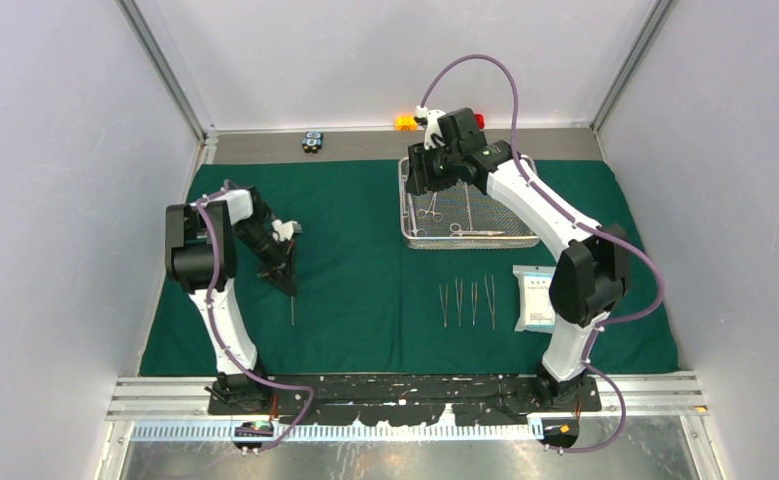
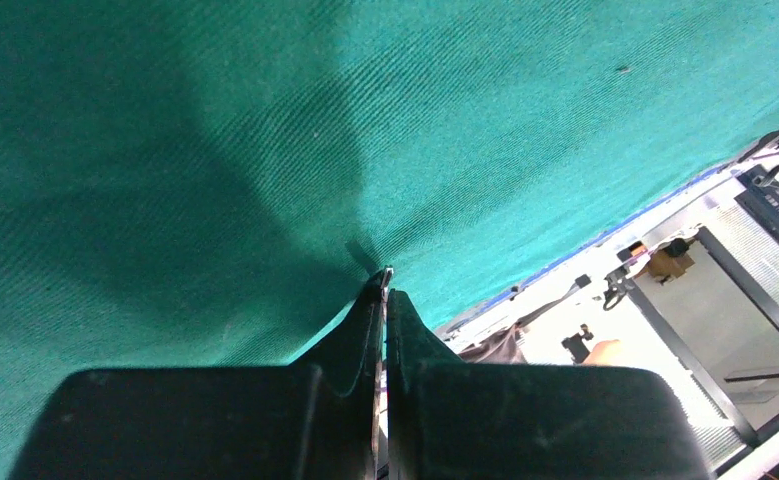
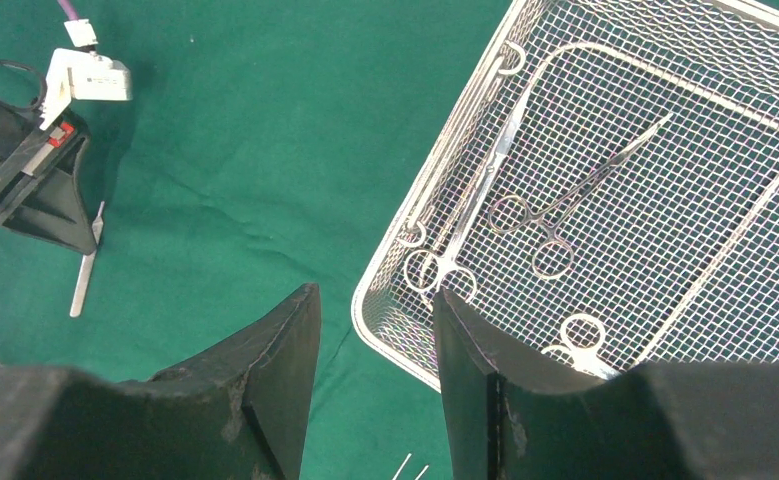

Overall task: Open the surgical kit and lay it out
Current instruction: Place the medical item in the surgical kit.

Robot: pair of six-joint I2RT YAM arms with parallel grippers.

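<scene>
Middle left: pinching a thin steel tool point(image 1: 292, 308) tight in the left gripper point(image 1: 288, 281), over the green cloth point(image 1: 365, 260). Upper middle: hanging the right gripper point(image 3: 375, 295) partly open above the mesh tray point(image 3: 427, 170), holding nothing.

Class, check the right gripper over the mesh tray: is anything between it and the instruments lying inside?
Nothing visible does. The right gripper hangs open above the mesh tray corner. The forceps and a long ring-handled tool lie uncovered on the mesh, the latter along the tray's wall.
</scene>
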